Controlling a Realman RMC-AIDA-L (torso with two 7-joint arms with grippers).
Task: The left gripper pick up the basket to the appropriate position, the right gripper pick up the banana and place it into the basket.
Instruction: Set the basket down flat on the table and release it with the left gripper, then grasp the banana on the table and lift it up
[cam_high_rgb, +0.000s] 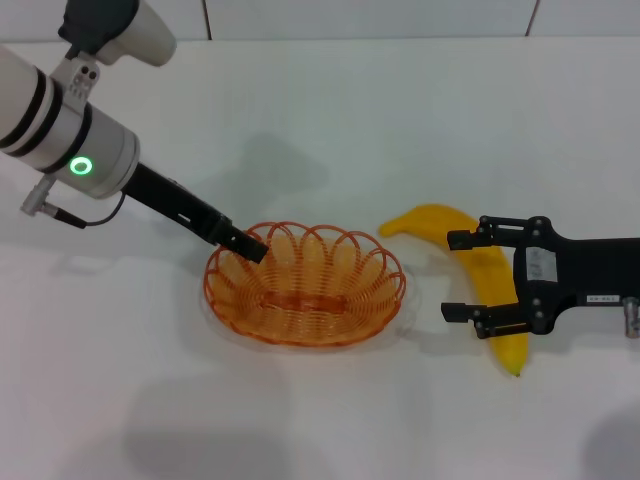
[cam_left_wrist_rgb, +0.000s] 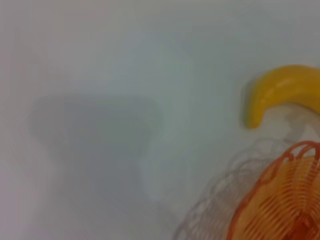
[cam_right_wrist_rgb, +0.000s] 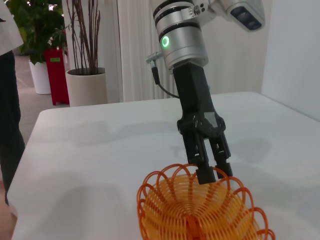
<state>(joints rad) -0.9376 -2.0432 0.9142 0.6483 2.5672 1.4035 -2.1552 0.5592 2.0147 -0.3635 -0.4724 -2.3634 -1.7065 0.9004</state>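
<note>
Left hand: fingers about half open and still opening at the basket's rim.
Basket: on the tabletop.
Right hand: spread, straddling the banana.
Banana: lying just beside the basket.

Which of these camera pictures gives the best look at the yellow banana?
The head view: the curved yellow banana lies whole on the white table, between the open fingers of the right claw. The left wrist view catches only one end of it. The right wrist view shows none of it.
</note>
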